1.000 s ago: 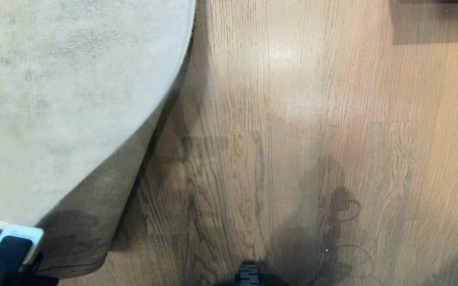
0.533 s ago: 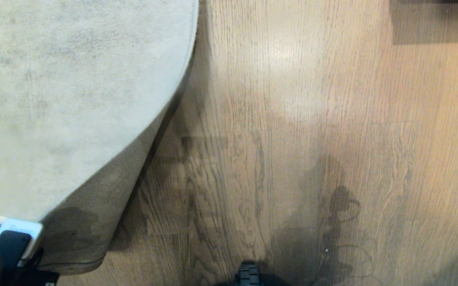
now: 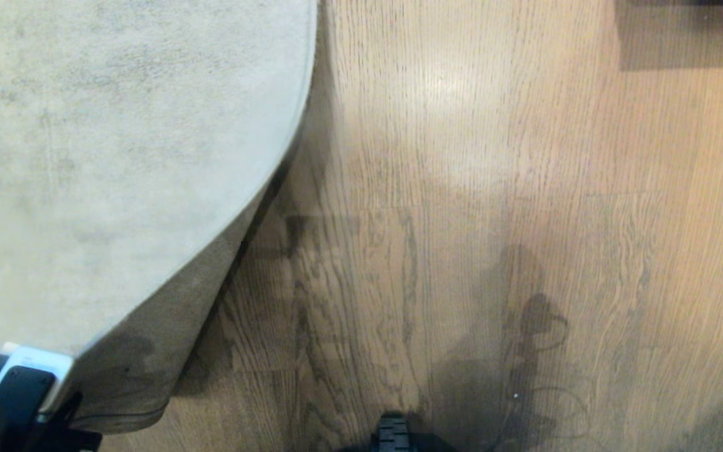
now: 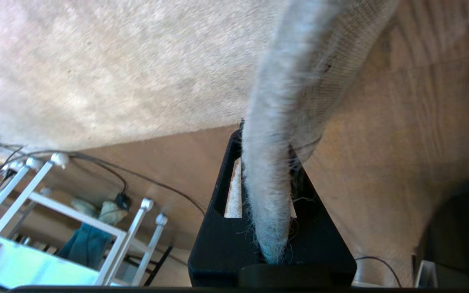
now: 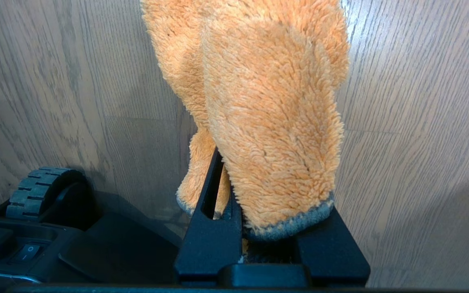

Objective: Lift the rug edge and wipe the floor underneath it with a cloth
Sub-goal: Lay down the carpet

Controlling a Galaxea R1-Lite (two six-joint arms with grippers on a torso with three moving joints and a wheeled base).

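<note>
We've got left gripper (image 4: 265,211) clamped on lifted rug edge (image 4: 271,162), right gripper (image 5: 269,228) pinching the cloth (image 5: 267,122) over floor (image 3: 462,188)

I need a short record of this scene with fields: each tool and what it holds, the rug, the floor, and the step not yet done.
left tool: shut on the rug edge, at the head view's lower left
rug edge: lifted, brownish woven backing showing
right tool: shut on the cloth, low beside the robot's base
cloth: orange, fluffy, grey trim, hanging above the floor
floor: wood planks, bare beside the lifted rug
not yet done: wiping under the rug
</note>
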